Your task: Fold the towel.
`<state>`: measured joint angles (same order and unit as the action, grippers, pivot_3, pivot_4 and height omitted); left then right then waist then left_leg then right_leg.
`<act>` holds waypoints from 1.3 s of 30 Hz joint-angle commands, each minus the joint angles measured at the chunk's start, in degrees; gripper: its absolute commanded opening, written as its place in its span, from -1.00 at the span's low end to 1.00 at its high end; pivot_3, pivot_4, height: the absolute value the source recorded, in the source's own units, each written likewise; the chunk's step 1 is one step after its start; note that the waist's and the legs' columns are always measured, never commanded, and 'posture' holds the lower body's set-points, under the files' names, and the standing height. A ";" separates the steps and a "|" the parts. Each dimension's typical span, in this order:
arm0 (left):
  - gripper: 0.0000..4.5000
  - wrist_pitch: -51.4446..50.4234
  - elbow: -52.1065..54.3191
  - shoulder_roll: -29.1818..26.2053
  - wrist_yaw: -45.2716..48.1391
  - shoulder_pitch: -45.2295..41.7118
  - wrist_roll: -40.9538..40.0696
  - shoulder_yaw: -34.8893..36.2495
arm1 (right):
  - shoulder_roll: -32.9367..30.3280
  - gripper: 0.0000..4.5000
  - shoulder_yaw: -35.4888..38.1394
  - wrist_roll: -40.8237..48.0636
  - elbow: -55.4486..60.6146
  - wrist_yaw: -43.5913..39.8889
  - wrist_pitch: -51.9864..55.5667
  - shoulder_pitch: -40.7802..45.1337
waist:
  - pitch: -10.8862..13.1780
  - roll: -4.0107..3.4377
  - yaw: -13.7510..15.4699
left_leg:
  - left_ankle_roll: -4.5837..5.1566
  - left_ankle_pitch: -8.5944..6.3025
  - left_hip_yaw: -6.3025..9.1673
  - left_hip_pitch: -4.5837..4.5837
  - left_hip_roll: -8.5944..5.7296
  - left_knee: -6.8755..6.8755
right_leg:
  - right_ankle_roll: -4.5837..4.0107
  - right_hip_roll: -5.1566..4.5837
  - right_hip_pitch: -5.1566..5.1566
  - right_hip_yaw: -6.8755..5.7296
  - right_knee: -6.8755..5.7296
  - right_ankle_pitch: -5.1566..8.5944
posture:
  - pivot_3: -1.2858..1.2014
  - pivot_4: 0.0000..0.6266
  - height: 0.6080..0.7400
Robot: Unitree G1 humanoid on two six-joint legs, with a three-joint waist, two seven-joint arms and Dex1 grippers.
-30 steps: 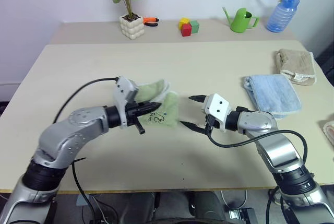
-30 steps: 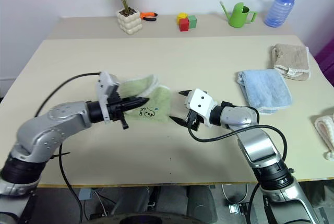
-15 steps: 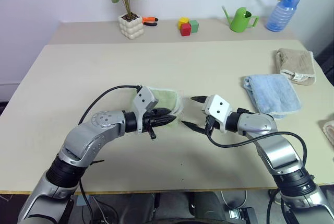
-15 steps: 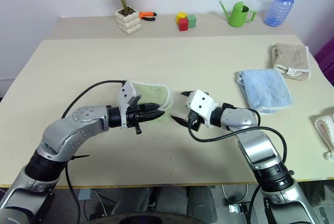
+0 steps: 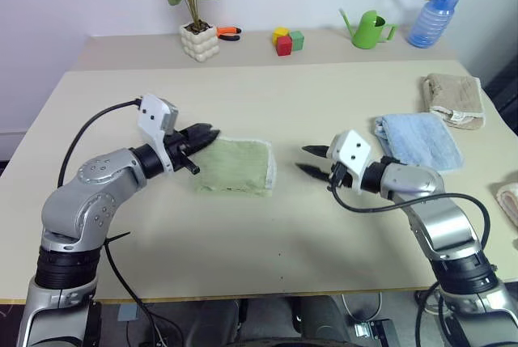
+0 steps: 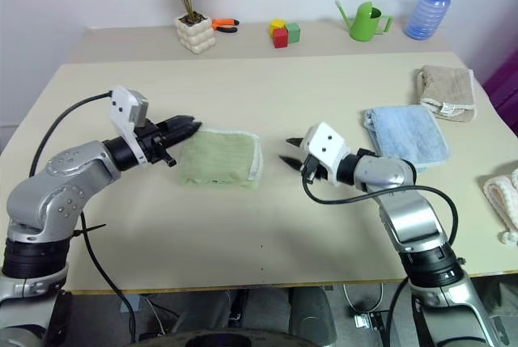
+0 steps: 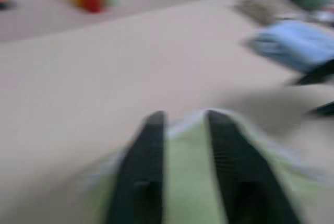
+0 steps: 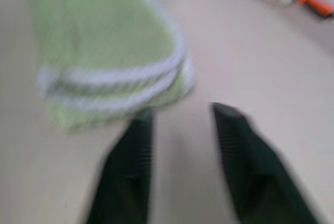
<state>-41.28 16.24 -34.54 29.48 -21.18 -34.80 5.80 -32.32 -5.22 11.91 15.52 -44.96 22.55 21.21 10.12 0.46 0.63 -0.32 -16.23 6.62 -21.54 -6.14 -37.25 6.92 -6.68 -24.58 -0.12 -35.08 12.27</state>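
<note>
The light green towel (image 5: 235, 167) lies folded flat on the table (image 5: 267, 234), its white-edged layers stacked along the side facing my right gripper, as the right wrist view shows (image 8: 104, 36). My left gripper (image 5: 206, 132) hovers at the towel's far left corner with its black fingers (image 7: 143, 177) slightly open and no cloth seen between them. I cannot tell whether it touches the cloth. My right gripper (image 5: 309, 161) stands a short way to the right of the towel, apart from it. Its fingers (image 8: 130, 172) are narrowly open around nothing.
A folded light blue towel (image 5: 417, 141) and a beige towel (image 5: 457, 98) lie at the right, and another cloth (image 5: 510, 200) at the right edge. Along the back stand a potted plant (image 5: 200, 40), an orange-handled tool (image 5: 231, 32), coloured blocks (image 5: 285, 40), a green watering can (image 5: 372, 29) and a blue bottle (image 5: 426, 19).
The left gripper carried the towel's flap over, let it go and drew back to the left, slightly open. The towel now lies flat and folded. The right gripper's fingers have narrowed.
</note>
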 commanded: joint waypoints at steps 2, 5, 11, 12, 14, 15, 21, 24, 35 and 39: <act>-0.78 3.95 0.37 0.29 0.94 0.49 6.35 -5.35 | 4.26 -0.96 -1.36 1.93 1.76 2.11 2.39 3.38 | 0.00 0.00 0.09 | -0.09 0.05 0.00 -0.01 0.00 0.01 | 0.00 -0.01 0.00 0.00 0.02 0.00 | 0.03 -0.52 0.88; -0.78 6.47 -1.65 1.23 0.46 1.99 11.80 -10.13 | 7.59 -0.96 -5.63 -0.73 -1.25 3.23 2.31 4.60 | 0.00 0.00 0.06 | -0.09 0.05 0.00 -0.01 -0.02 0.01 | 0.00 -0.03 0.00 0.00 0.03 0.00 | 0.03 -0.52 0.88; -0.78 10.51 -4.20 5.88 -2.50 4.98 18.25 -13.73 | 10.73 -0.96 -13.98 -8.98 -12.51 6.13 -0.68 4.25 | -0.01 0.00 0.05 | -0.10 0.06 -0.01 -0.01 -0.02 0.03 | -0.01 -0.01 -0.05 0.00 0.00 0.00 | 0.03 -0.52 0.88; -0.78 10.96 -4.53 6.42 -2.76 5.37 18.89 -13.73 | 10.70 -0.96 -14.58 -10.02 -13.77 6.42 -1.26 4.11 | -0.01 0.00 0.06 | -0.10 0.06 -0.01 -0.01 -0.02 0.03 | -0.01 -0.02 -0.05 0.00 -0.02 0.00 | 0.03 -0.52 0.88; -0.78 12.14 -5.71 7.19 -3.23 6.54 20.29 -13.55 | 10.83 -0.96 -14.79 -11.39 -15.54 7.47 -1.66 3.77 | -0.03 -0.02 0.03 | -0.11 0.06 -0.01 0.00 -0.03 0.02 | -0.01 -0.02 -0.04 0.00 -0.02 0.00 | 0.03 -0.52 0.88; -0.78 12.71 -6.06 7.40 -3.36 7.10 20.82 -13.36 | 10.84 -0.96 -14.59 -11.59 -15.74 7.71 -1.77 3.58 | -0.05 -0.02 0.03 | -0.11 0.06 -0.01 0.01 -0.03 0.02 | -0.01 -0.02 -0.03 0.01 -0.02 -0.01 | 0.03 -0.52 0.88; -0.78 12.29 -3.18 11.43 -4.94 8.44 13.76 -3.26 | 10.44 -0.96 -9.32 -6.85 -10.29 5.81 -2.22 2.71 | -0.05 -0.02 0.05 | -0.10 0.06 0.00 0.05 -0.02 0.01 | 0.00 -0.01 0.00 0.00 -0.03 -0.01 | 0.03 -0.52 0.88; -0.42 8.64 -2.50 11.78 -6.18 8.49 8.82 3.89 | 8.77 -0.61 -7.33 -4.76 -6.90 3.68 -1.15 2.21 | -0.05 -0.01 -0.10 | -0.07 0.04 0.01 0.03 0.00 0.01 | 0.00 0.01 -0.02 0.00 -0.04 -0.01 | 0.03 -0.52 0.88; 1.00 -17.06 -2.10 14.93 -9.67 9.69 -13.00 15.42 | 2.41 0.98 -5.80 -3.14 0.88 -0.43 -1.84 -2.23 | -0.04 0.01 0.14 | 0.09 -0.05 0.02 0.03 -0.02 -0.05 | 0.01 -0.01 0.03 -0.01 -0.04 -0.01 | 0.03 -0.52 0.88; 1.00 -20.40 -0.96 15.59 -10.31 9.73 -13.57 11.97 | 1.80 0.98 -6.47 -2.97 3.04 -1.47 -1.93 -2.99 | -0.05 0.02 0.05 | -0.01 0.01 0.02 0.05 0.00 -0.04 | 0.01 0.00 0.03 -0.01 -0.07 -0.01 | 0.03 -0.52 0.88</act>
<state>-60.01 13.78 -19.00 19.05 -11.53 -47.01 19.80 -30.37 -12.03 8.14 15.73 -46.11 21.71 18.11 10.06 0.48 0.68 -0.40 -16.19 6.64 -21.48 -6.14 -37.29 6.93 -6.68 -24.55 -0.12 -35.15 12.27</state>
